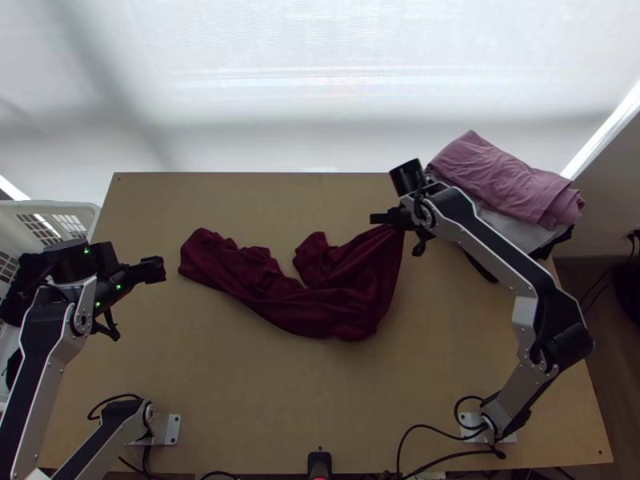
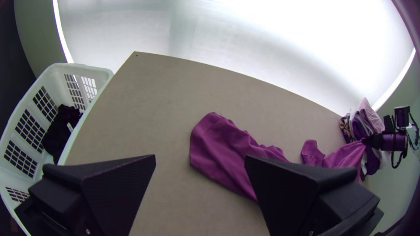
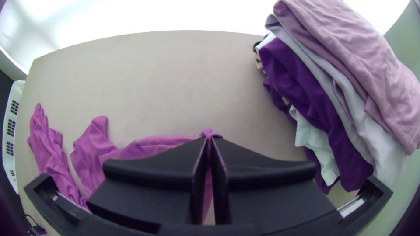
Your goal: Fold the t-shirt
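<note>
1. The wine-red t-shirt [image 1: 336, 308] lies bunched on the light wooden desk [image 1: 200, 360], a long, soft heap bent like a shallow V. Its cloth is smooth, with rounded ridges along the left part and a short lobe jutting toward the far side beside a notch.
2. At the t-shirt's right end, the cloth draws up into a narrow, creased peak. The right end effector [image 1: 386, 218] grips that peak, its 2 flat black fingers pressed together with a small tuft poking out past the tips; I cannot tell which part of the garment it is.
3. The left end effector [image 1: 154, 270] hangs just left of the t-shirt, apart from it, its 2 wide, ribbed fingers spread well apart and holding nothing.
4. Right of the t-shirt, and close to the right end effector, stands a thick stack of folded clothes [image 1: 508, 178]: wrinkled pink cloth on top, pale grey, white and deep purple layers below. The right arm [image 1: 496, 248] slants over the stack's near side.
5. Left of the t-shirt, beyond the left end effector, a white plastic basket [image 2: 98, 70] with gridded walls holds dark, crumpled cloth [image 2: 61, 131].
6. Beyond the t-shirt, past the far edge, hangs a bright, translucent screen [image 1: 320, 104].
</note>
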